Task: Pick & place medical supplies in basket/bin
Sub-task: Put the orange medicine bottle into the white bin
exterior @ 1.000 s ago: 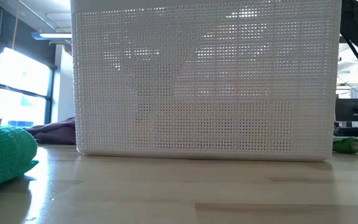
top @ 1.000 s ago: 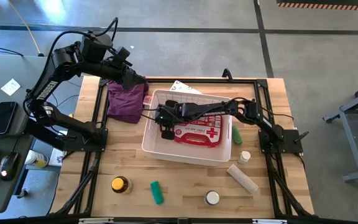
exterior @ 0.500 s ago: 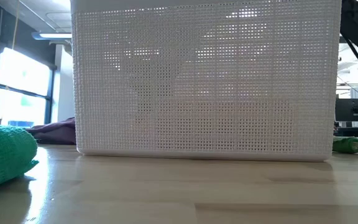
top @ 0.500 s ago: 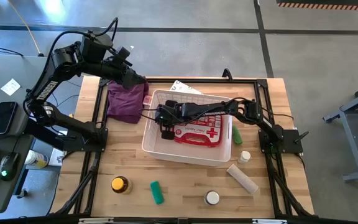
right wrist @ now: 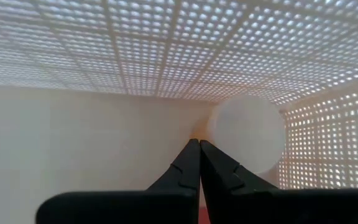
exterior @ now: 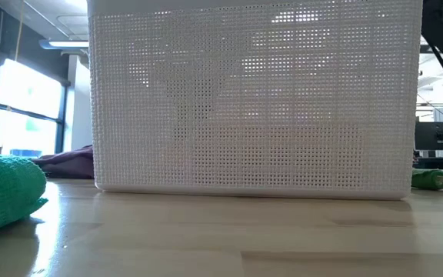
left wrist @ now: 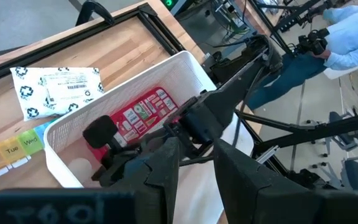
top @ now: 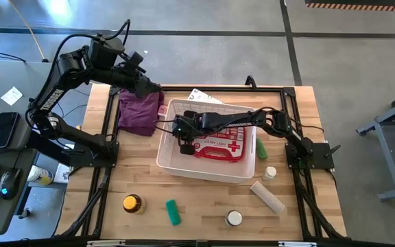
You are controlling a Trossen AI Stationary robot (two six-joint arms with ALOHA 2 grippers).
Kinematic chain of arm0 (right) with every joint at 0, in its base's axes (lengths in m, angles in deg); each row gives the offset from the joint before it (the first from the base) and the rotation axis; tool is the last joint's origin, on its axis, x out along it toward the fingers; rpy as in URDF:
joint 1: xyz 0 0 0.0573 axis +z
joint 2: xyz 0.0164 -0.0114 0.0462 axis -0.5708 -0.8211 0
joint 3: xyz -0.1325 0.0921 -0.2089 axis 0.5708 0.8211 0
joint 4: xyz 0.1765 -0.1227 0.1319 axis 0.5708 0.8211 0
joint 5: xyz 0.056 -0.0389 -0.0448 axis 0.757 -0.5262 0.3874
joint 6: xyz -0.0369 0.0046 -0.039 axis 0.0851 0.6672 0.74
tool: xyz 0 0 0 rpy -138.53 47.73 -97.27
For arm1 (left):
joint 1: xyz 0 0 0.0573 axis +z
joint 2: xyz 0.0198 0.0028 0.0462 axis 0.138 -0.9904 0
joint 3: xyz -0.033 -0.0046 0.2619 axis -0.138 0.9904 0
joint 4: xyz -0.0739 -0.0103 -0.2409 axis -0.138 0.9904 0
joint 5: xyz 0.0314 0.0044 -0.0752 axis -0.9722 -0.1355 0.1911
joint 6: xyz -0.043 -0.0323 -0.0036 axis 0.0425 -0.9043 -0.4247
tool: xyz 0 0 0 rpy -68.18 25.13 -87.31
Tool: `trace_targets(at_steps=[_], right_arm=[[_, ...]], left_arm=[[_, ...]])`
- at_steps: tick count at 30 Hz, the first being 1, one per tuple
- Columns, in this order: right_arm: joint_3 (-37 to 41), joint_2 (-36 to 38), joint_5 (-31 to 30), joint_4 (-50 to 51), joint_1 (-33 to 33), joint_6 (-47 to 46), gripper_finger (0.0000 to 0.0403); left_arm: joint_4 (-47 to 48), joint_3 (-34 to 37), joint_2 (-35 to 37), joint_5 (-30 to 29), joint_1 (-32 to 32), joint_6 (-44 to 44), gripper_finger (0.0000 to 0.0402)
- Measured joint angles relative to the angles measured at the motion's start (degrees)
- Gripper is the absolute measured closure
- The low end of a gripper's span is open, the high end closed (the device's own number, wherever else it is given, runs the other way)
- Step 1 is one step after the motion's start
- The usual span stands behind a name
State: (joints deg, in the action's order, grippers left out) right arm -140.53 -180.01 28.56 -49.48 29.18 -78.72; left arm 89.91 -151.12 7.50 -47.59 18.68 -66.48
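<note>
The white basket [top: 208, 168] at table centre holds the red first-aid pouch [top: 218, 145]. My right gripper [top: 184, 147], fingers closed and empty, has shifted barely at all inside it, so nothing new is placed. Both my wrist views show a white round item [right wrist: 246, 139] in the corner. My left gripper [left wrist: 194, 165] hovers slightly parted over the purple cloth [top: 138, 112].
</note>
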Motion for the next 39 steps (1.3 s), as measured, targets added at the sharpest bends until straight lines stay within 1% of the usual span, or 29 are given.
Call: trace_targets(at_steps=[5, 10, 18, 23, 27, 31, 35, 37, 39], right_arm=[[0.00, 2.96, 2.56, 1.47, 0.34, 0.00, 0.0402], [0.00, 7.04, 2.48, 3.67, 0.56, -0.17, 0.0402], [-0.04, 15.20, 2.48, 5.55, 0.28, -7.12, 0.0402], [-0.04, 17.53, 2.87, 5.53, -0.30, -11.19, 0.0403], [-0.04, 16.36, 3.07, 4.30, -1.45, -14.34, 0.0403], [-0.04, 12.95, 3.42, 3.08, -2.67, -19.60, 0.0403], [-0.04, 10.02, 6.38, 2.96, -3.20, -23.20, 0.0403], [-0.04, 8.18, 8.34, 2.85, -3.00, -24.59, 0.0403], [-0.02, 6.47, 8.98, 2.67, -2.61, -25.86, 0.0403]], left_arm=[[-0.03, 0.00, 0.00, 0.00, -0.02, 0.69, 0.0268], [-0.50, 0.00, 0.00, -0.89, 0.00, 2.17, 0.0268], [-4.01, 0.00, 0.00, -2.08, 0.00, 3.95, 0.0268], [-6.12, 0.00, -0.66, -2.54, 0.00, 6.57, 0.0268], [-7.04, 0.00, -1.79, -5.53, 0.00, 8.68, 0.0268], [-7.90, 0.00, -2.98, -8.41, 0.07, 10.88, 0.0268], [-8.50, 0.00, -4.21, -9.19, 0.06, 11.81, 0.0268], [-8.55, 0.00, -4.41, -10.15, 0.04, 12.35, 0.0268], [-8.17, 0.00, -4.44, -11.64, 0.04, 12.74, 0.0268]])
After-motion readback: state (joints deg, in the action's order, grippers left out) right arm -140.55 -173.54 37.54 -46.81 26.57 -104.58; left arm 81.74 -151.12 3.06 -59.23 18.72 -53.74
